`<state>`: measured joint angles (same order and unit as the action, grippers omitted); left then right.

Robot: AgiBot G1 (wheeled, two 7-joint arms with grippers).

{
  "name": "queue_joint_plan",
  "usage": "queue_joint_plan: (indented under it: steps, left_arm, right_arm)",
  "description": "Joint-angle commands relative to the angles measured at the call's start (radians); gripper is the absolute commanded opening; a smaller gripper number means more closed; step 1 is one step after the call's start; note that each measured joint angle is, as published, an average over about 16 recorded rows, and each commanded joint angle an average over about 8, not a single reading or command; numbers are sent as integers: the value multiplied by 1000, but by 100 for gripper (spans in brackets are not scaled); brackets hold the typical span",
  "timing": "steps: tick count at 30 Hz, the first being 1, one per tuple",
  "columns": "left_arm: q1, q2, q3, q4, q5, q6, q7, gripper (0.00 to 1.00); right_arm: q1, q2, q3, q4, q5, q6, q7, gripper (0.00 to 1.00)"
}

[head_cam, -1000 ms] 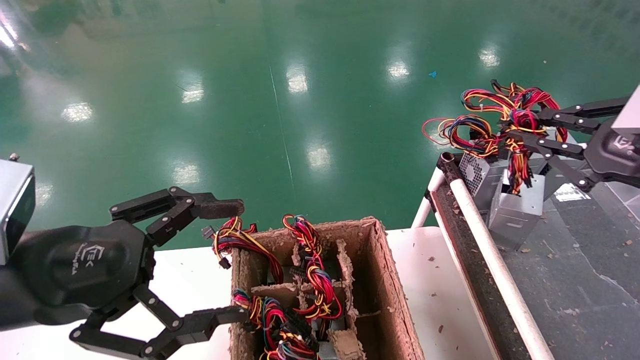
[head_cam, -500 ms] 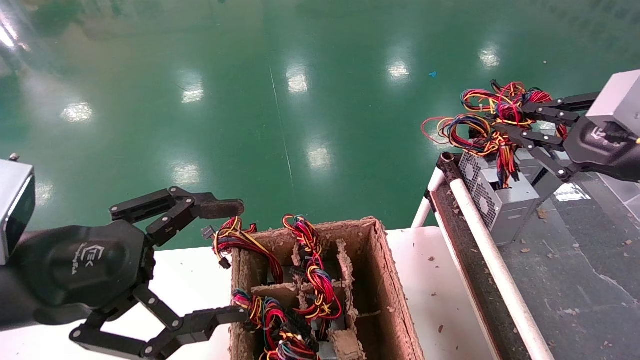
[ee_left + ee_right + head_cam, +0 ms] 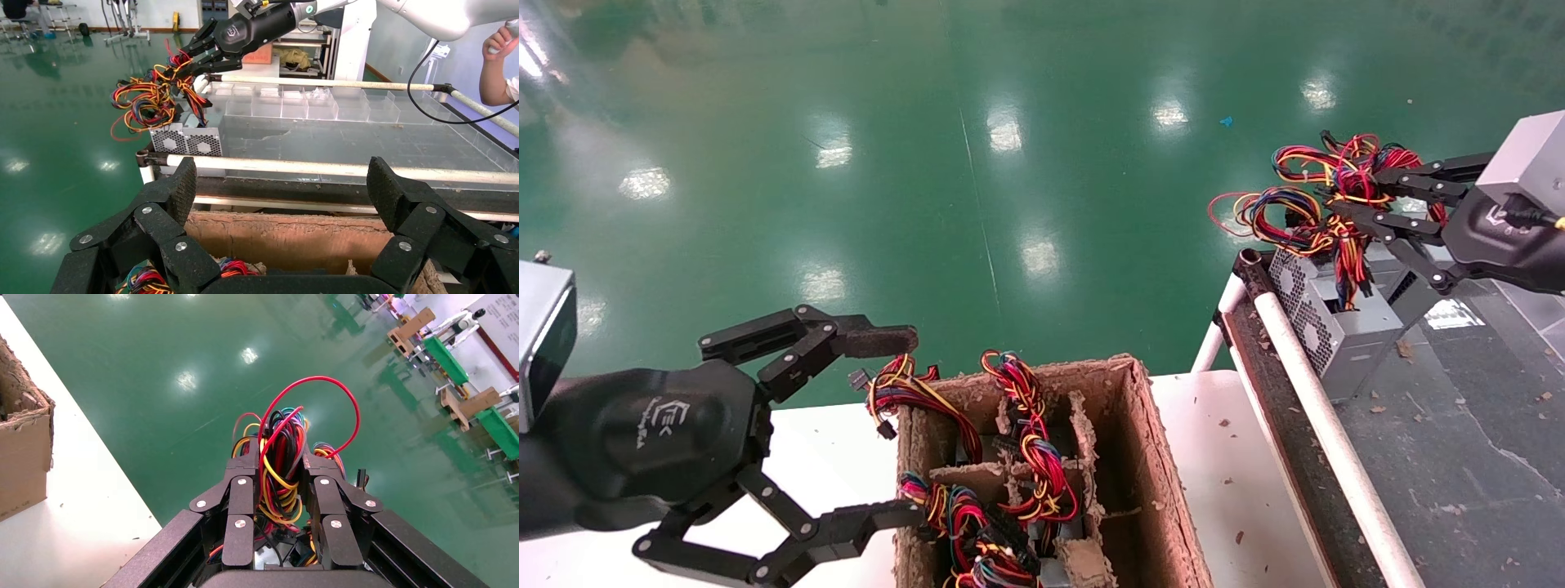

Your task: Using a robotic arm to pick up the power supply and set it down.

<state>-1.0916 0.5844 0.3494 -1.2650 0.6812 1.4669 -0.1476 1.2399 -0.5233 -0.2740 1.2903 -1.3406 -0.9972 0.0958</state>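
The power supply (image 3: 1324, 322) is a grey metal box with a perforated vent face (image 3: 186, 141). It stands on the dark surface at the far right, just inside the white rail (image 3: 1303, 359). Its red, yellow, black and blue wires (image 3: 1303, 204) rise from its top. My right gripper (image 3: 1344, 192) is shut on that wire bundle (image 3: 278, 471), above the box. My left gripper (image 3: 887, 425) hangs open at the near left, by the left wall of the cardboard divider box (image 3: 1148, 457), with nothing between its fingers (image 3: 177, 187).
More wire bundles (image 3: 1034, 457) stick up from the cardboard box's cells on the white table (image 3: 1222, 457). Clear plastic compartments (image 3: 306, 107) line the far side of the dark surface. A person's hand (image 3: 499, 61) is visible there. Green floor lies beyond.
The right gripper moved slightly left, toward the rail, with the wires in it. The power supply went from tilted to standing level by the rail. The left arm stayed still.
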Motion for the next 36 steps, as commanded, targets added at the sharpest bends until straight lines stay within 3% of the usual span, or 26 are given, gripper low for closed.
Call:
queue_joint_plan:
  steps: [1, 21, 36]
  left_arm:
    - [0, 0, 0, 0, 0, 0, 0, 100]
    - [0, 0, 0, 0, 0, 0, 0, 100]
    - [0, 0, 0, 0, 0, 0, 0, 100]
  right_arm:
    - [-2, 0, 0, -3, 1, 2, 2, 100]
    - [42, 1, -15, -39, 6, -62, 18, 100]
    - [46, -9, 15, -76, 106, -104, 6, 100]
